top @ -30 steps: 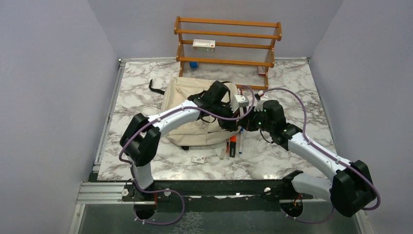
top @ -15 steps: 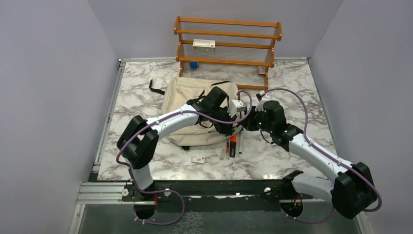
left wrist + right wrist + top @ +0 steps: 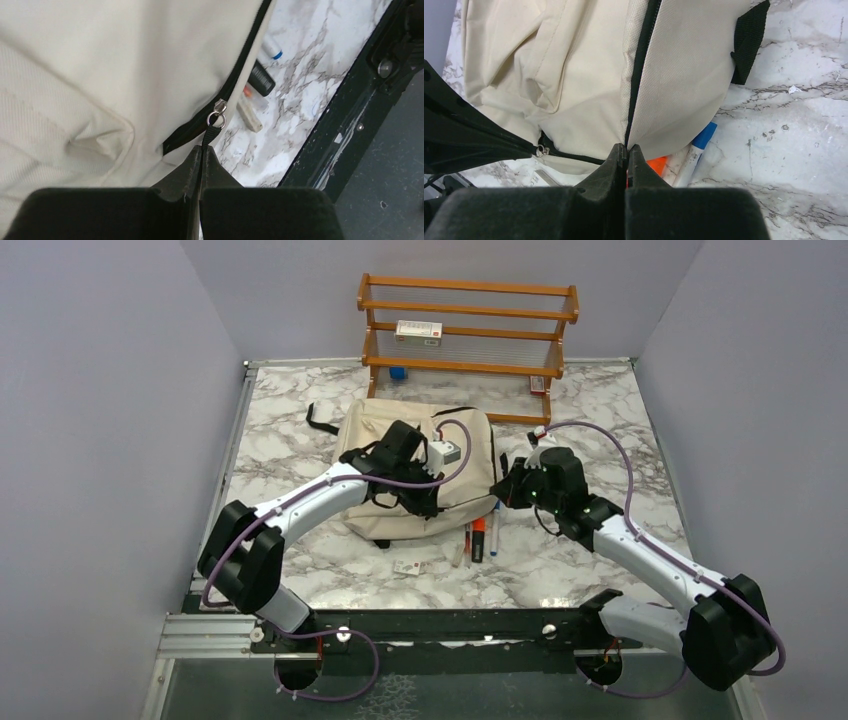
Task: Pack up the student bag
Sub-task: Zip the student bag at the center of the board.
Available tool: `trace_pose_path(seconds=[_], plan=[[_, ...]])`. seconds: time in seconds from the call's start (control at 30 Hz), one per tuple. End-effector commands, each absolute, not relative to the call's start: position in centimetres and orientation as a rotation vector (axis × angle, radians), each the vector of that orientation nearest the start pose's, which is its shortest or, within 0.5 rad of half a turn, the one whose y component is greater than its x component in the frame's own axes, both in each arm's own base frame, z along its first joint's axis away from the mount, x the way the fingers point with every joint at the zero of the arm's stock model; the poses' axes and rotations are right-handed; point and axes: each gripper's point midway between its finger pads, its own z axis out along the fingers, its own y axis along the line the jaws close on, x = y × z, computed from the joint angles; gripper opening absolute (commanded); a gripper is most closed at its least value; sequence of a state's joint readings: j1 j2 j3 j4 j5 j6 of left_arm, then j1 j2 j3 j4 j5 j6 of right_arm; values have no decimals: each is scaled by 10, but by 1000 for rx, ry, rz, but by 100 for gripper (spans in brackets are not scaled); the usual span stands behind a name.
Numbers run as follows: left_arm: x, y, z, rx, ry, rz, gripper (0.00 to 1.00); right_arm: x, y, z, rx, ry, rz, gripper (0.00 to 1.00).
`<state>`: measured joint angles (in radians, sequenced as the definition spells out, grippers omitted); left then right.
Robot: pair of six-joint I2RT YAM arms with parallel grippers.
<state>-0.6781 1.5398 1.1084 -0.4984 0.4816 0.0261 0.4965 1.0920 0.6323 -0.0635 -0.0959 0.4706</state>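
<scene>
Pinching student bag's [image 3: 470, 472] zipper pull [image 3: 215, 122] in closed left hand [image 3: 201, 150], its zippered seam [image 3: 637, 75] in closed right hand [image 3: 626, 148].

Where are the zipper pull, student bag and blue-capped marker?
zipper pull [image 3: 216, 119], left wrist view, on its metal ring.
student bag [image 3: 480, 470], top external view, on its cream panel.
blue-capped marker [image 3: 702, 138], right wrist view, on its cap.

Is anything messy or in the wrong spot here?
Yes. Several pens and markers lie loose on the table, partly tucked under the student bag's near edge instead of inside it. A small white item also lies alone nearby.
</scene>
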Motion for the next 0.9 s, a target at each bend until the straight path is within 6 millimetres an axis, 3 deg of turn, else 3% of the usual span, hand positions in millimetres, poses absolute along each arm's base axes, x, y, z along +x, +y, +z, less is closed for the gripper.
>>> trace_pose_path(seconds=[0.0,0.33,0.6,0.73,0.8,0.87], plan=[[224,-247,102,973,2506,-719,0,294,169,142,-18,2117,534,0],[227,-192,80,768,2691,-559,0,296,166,146,-12,2097,520,0],[250,-185,98,726,2634,-520,0,291,183,157,-127,2057,613,0],[277,-186,130,687,2504,-472,21,291,182,163,-132,2040,610,1],[294,-182,155,660,2392,-410,47,291,181,165,-133,2040,604,0],[309,-179,177,610,2294,-370,61,292,179,164,-132,2049,588,1]])
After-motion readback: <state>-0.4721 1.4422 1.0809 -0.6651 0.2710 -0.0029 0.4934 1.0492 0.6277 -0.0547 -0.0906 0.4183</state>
